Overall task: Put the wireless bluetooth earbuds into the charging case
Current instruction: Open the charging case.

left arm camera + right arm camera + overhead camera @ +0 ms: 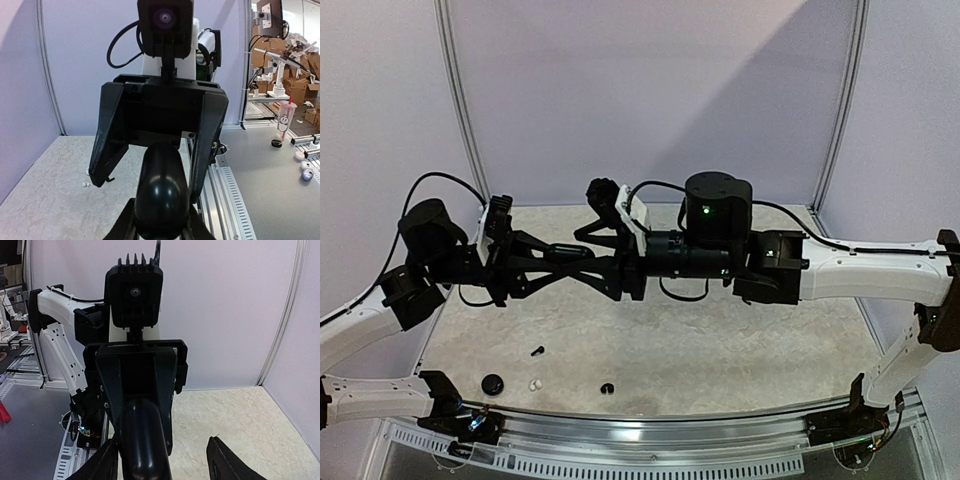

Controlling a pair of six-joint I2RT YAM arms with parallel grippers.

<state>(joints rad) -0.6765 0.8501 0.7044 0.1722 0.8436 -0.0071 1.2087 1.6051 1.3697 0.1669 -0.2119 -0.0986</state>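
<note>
Glossy black case [161, 192] pinched by left fingers [127, 226], held high at mid frame of top view, long axis level, pointed at right arm. Right fingers [107, 140] spread wide on both sides of case, no touch seen. Earbuds found well below on tabletop [720, 360], lower left of top view: white earbud [534, 384], black earbud [537, 350], second black earbud [607, 388]. Left arm judged nearer but occupied; downward reach by free right fingers judged needed.

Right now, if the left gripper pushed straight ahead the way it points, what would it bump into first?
The right gripper, facing it head-on. Its open fingers flank the black oval case that the left gripper holds, so the case would probably hit its palm first, though the gap is unclear.
</note>
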